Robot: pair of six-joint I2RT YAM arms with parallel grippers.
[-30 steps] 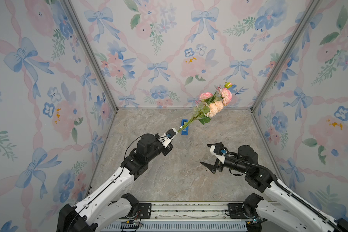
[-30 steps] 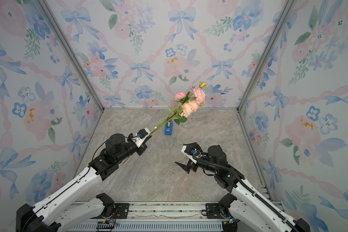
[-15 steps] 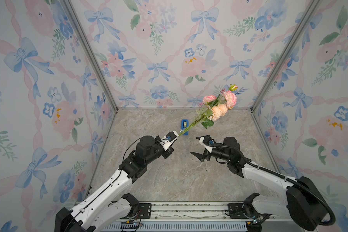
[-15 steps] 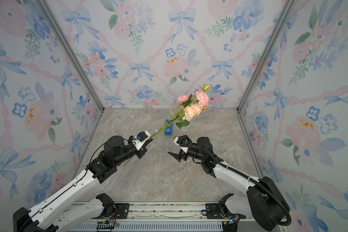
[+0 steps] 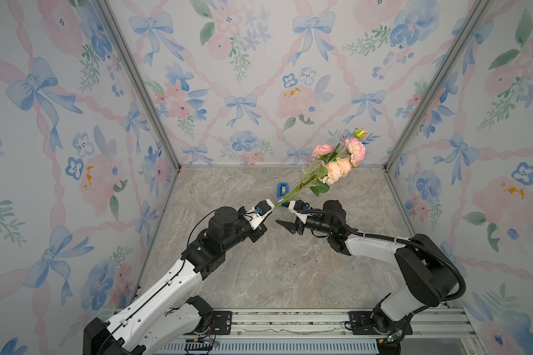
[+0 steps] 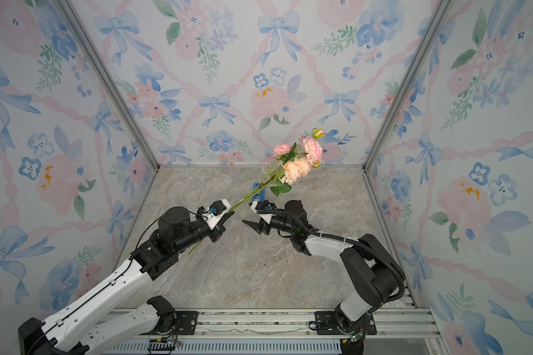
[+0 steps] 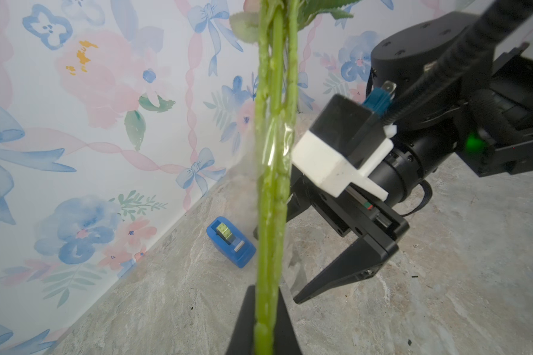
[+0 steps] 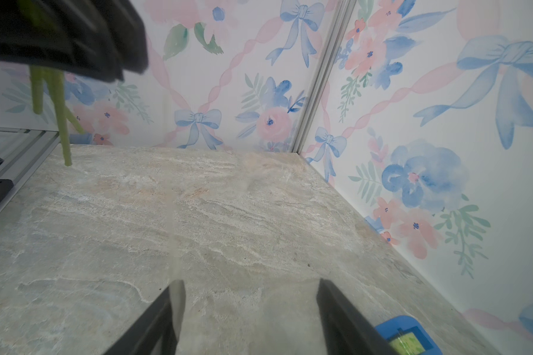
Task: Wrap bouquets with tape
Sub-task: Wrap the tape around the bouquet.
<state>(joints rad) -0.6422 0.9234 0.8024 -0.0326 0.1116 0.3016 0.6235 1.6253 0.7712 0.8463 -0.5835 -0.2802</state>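
Observation:
The bouquet (image 5: 339, 166) (image 6: 296, 166) of pink and peach blooms slants up toward the back wall. My left gripper (image 6: 227, 216) (image 7: 266, 322) is shut on its green stems (image 7: 273, 190), and the stem ends (image 8: 59, 116) hang out behind the jaws. A clear film (image 7: 277, 144) clings round the stems. My right gripper (image 5: 280, 213) (image 6: 247, 212) (image 8: 250, 282) stands open just right of the stems, with nothing between its fingers (image 7: 345, 270). A thin clear strip (image 8: 177, 295) lies along one finger. The tape sits in a blue dispenser (image 5: 283, 190) (image 6: 258, 192) (image 7: 230, 242) (image 8: 410, 338) on the floor behind the stems.
A marble-patterned floor (image 5: 290, 270) is boxed in by flower-papered walls on three sides, with metal corner posts (image 5: 142, 92). A metal rail (image 5: 290, 322) at the front edge carries both arm bases.
My right gripper has swung forward and left, up beside the stems, and its jaws have narrowed somewhat. The left gripper has carried the bouquet slightly to the right.

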